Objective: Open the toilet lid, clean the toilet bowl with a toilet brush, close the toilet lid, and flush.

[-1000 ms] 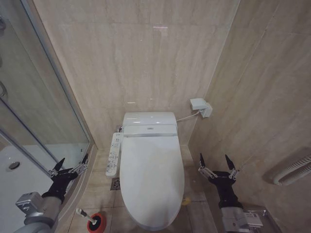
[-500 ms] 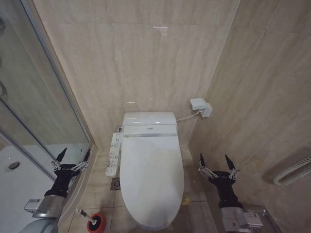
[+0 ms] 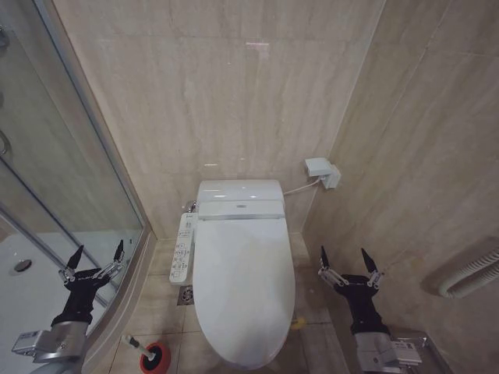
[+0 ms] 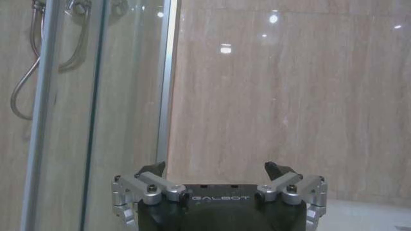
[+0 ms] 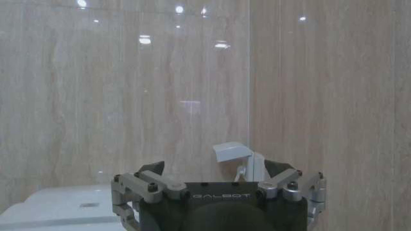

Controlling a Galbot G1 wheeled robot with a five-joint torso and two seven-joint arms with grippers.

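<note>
White lid: the toilet lid (image 3: 244,292) is shut flat over the toilet bowl (image 3: 234,360), so step one isn't done yet.
What changed: the left gripper (image 3: 93,262) has slid out and back toward the shower glass (image 3: 47,195) over the last second, away from the toilet. Looks like repositioning, not reaching.
Left gripper: fingers spread, empty, well left of the lid.
Right gripper (image 3: 348,260): hasn't budged, fingers spread, empty, just right of the bowl.
Brush: the toilet brush (image 3: 131,341) sits in its red holder (image 3: 155,358) on the floor, below the left gripper.

White toilet lid (image 3: 243,296) (glossy); veined beige tiles (image 3: 234,93).
</note>
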